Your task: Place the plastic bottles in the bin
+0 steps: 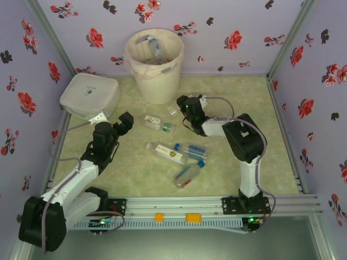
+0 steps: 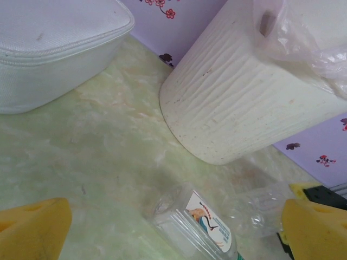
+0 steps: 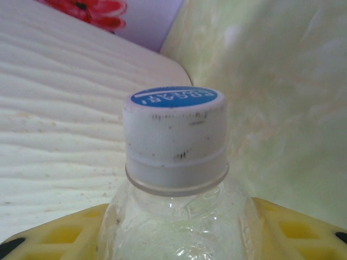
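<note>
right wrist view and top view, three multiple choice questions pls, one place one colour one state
1. Where is the bin? A) by the back wall B) between the arm bases C) at the right edge
2. Cap of the clear bottle in the right gripper? A) green B) red C) white, blue top
3. State of the left gripper? A) shut on a bottle B) open, empty C) shut on the box
Answers: 1 A, it stands against that wall; 2 C, seen close up from the right wrist; 3 B, its yellow fingers are wide apart.
</note>
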`<action>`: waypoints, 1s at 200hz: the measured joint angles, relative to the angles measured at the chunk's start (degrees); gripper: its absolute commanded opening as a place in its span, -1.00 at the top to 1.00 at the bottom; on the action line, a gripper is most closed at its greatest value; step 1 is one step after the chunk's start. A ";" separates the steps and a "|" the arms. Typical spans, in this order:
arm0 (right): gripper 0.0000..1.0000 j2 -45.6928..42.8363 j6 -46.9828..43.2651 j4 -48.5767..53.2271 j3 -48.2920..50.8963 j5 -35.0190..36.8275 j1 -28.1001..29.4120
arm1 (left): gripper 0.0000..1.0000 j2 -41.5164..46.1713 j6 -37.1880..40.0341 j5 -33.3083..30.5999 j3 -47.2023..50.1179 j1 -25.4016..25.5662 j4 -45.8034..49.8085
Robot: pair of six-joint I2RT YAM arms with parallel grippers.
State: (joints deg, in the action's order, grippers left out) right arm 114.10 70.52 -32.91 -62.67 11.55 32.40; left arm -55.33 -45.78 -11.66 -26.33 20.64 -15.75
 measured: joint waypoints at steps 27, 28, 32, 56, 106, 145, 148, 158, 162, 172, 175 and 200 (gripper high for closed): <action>0.31 -5.49 -4.74 2.43 1.88 0.07 -2.23 | -0.99 -1.81 1.22 0.00 -1.86 -0.04 0.15; 0.31 -5.64 -4.87 2.51 1.90 0.07 -2.29 | -0.99 -1.84 1.25 0.00 -1.90 -0.04 0.15; 0.31 -6.64 -5.84 3.15 1.97 0.07 -2.62 | -0.99 -2.08 1.38 0.00 -2.10 -0.11 0.20; 0.31 -12.74 -11.67 7.15 1.99 0.55 -4.07 | -0.99 -3.06 1.81 0.02 -2.49 -0.63 0.35; 0.29 -22.23 -24.87 15.72 -3.56 2.25 -4.35 | -0.99 -4.00 2.21 0.17 -2.49 -1.66 0.39; 0.28 -22.56 -32.30 19.78 -13.79 2.16 -4.22 | -0.99 -4.00 1.75 1.07 -2.38 -1.92 0.33; 0.29 -22.49 -32.94 20.06 -14.82 2.19 -4.11 | -0.99 -4.00 1.70 1.22 -2.32 -1.95 0.31; 0.29 -22.12 -34.40 20.46 -17.57 2.19 -4.00 | -0.99 -4.00 1.38 1.73 -2.05 -1.97 0.17; 0.29 -21.73 -35.12 20.63 -18.97 2.19 -3.87 | -0.99 -4.00 1.29 1.81 -1.92 -1.97 0.13; 0.28 -20.61 -36.57 20.85 -22.38 2.19 -3.58 | -0.99 -4.02 1.09 2.34 -1.55 -1.97 0.15; 0.28 -20.11 -37.09 20.94 -23.65 2.16 -3.50 | -0.99 -4.02 1.09 2.56 -1.44 -1.97 0.13; 0.27 -15.26 -39.98 21.31 -32.70 1.73 -2.97 | -0.99 -4.20 0.90 4.20 -0.79 -1.97 0.24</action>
State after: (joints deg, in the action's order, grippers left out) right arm 98.85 30.55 -11.60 -95.37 13.28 29.43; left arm -59.53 -44.88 -7.46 -27.11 18.68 -15.51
